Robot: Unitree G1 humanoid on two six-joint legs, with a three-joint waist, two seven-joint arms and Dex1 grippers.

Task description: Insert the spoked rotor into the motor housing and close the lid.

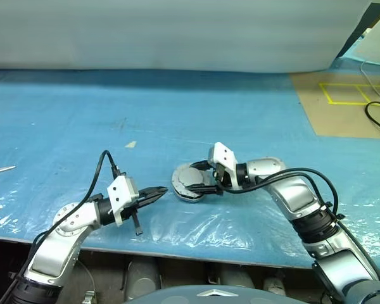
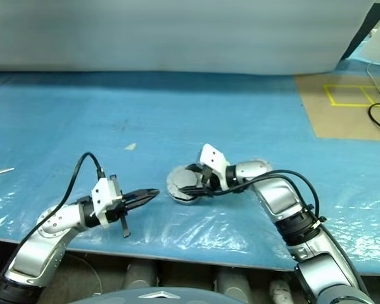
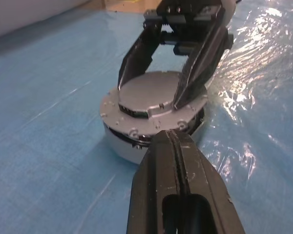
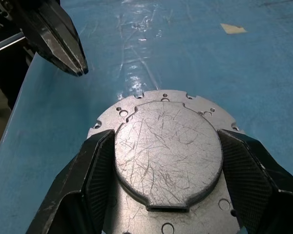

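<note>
So the motor housing (image 1: 189,190) sat on the blue plastic-covered tabletop (image 1: 177,120), a bit toward 6 o'clock from the middle of the head view. The lid (image 4: 167,146) was lying on top of it, plain scratched grey face up, with a raised centre plate and a flange dotted with small holes around the edge. From the left wrist view you could see a dark gap between the lid flange and the grey housing wall below, so I couldn't say it was fully seated.

The right hand (image 1: 204,177) came in from the 3 o'clock side, its two black fingers (image 4: 95,170) spread wide and sitting against either side of the raised plate, resting on the flange. Gripping it, as far as I could tell.

The left hand (image 1: 157,193) was at the housing's 9 o'clock, just beside it but not touching, fingers pressed fully together and holding nothing.

A small pale scrap (image 1: 131,144) lay on the tabletop further off, at roughly 11 o'clock from the housing.
</note>
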